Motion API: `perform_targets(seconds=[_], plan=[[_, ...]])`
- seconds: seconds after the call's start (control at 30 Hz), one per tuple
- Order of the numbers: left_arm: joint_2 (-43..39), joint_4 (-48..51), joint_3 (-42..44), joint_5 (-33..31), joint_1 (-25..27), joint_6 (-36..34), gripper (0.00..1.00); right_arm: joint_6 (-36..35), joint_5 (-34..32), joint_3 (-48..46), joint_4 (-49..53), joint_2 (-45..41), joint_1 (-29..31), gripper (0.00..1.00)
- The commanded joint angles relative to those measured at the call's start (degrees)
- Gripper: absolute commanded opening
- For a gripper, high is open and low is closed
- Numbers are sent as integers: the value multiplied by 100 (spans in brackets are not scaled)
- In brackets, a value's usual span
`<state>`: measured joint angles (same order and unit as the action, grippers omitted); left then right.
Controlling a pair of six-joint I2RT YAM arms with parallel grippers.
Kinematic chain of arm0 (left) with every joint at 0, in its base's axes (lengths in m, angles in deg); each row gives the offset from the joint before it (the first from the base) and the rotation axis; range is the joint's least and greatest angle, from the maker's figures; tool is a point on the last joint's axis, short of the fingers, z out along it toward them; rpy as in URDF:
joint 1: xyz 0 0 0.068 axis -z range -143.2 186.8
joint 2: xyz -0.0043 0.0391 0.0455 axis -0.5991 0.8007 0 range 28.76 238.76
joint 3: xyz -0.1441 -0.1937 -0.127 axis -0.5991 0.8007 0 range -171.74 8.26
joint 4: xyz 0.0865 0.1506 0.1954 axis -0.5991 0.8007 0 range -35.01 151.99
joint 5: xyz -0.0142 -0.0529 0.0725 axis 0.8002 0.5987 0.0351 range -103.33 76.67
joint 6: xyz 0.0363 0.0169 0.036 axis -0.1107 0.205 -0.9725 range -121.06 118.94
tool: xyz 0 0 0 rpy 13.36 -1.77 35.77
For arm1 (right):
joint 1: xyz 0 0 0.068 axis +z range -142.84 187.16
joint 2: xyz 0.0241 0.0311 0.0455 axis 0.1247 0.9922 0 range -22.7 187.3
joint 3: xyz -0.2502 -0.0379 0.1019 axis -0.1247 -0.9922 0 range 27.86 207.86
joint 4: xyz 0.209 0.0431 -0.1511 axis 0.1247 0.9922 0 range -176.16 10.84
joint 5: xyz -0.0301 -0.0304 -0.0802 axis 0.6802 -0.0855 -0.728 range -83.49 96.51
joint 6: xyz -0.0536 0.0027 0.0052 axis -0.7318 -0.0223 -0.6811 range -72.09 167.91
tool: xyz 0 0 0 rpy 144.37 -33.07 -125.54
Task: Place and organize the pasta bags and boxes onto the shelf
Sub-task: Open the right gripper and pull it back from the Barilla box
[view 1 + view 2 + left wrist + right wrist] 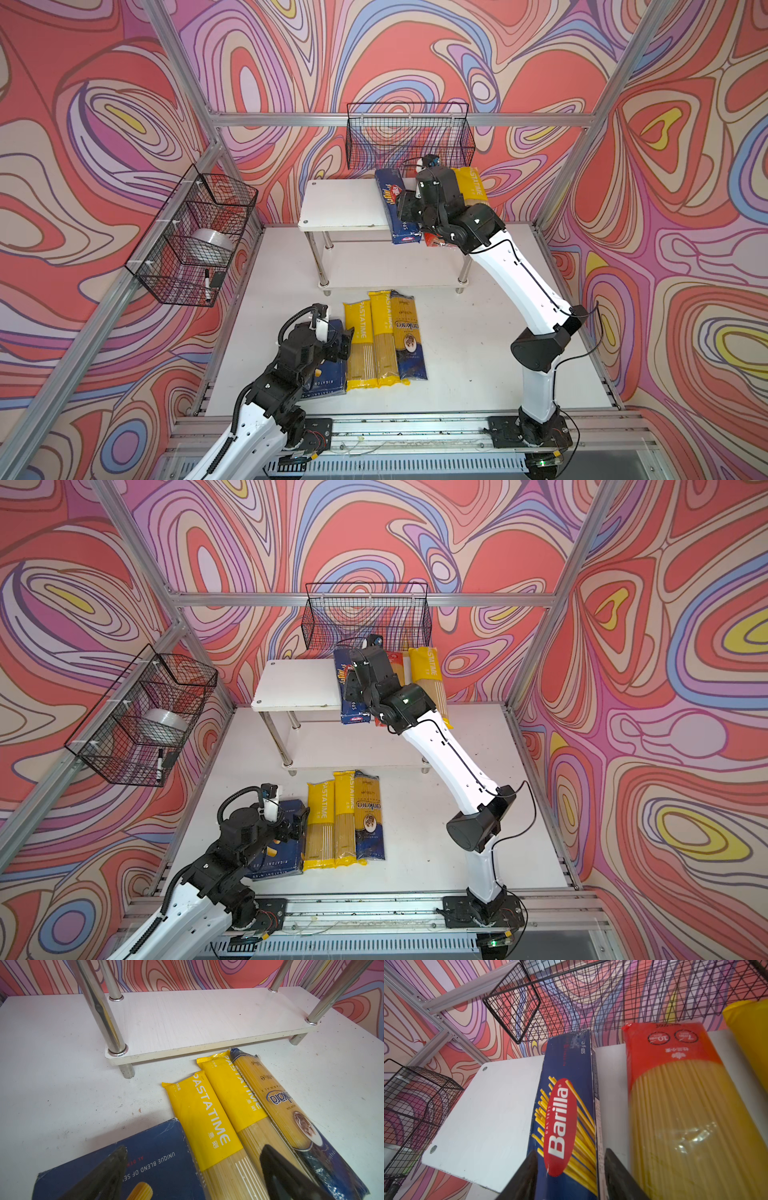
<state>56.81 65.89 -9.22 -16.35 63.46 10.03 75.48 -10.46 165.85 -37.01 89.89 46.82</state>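
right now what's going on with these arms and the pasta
The right gripper straddles the spaghetti box lying on the shelf's top board beside a red bag and a yellow bag, jaws slightly apart from it. The left gripper hangs open above the rigatoni box and two yellow bags, which lie on the table with a dark blue bag.

Bright, even and diffuse from overhead in both top views, with only soft, faint shadows beneath the shelf and a slight bowing of the straight frame rails toward the borders. Crisp at middle range in the wrist views yet blurred up close: out of focus on the dark fingers of the left gripper, smeared along the near end of the red bag, with a small patch of glare on its plastic. Strongly stretched at the edges there, and streaked with bright reflections down the chrome legs.
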Motion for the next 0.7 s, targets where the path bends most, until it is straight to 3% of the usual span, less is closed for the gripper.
perform_targets(seconds=[0.0, 0.2, 0.3, 0.4, 0.67], plan=[[-10, -87, -115, -4, 18, -63, 100, -15, -94, 34, -93, -167, -33, 53], [42, -96, -124, 4, 20, -72, 100, -30, 174, 61, -72, -318, -38, 56], [42, -96, -122, 4, 19, -72, 100, -255, 745, -112, -88, -555, -16, 57], [33, -83, -116, 7, 21, -72, 100, -630, 794, -293, 321, -878, 73, 57], [-157, -44, -68, -66, 16, -45, 100, -928, 1055, -2542, 95, -2695, 434, 57]])
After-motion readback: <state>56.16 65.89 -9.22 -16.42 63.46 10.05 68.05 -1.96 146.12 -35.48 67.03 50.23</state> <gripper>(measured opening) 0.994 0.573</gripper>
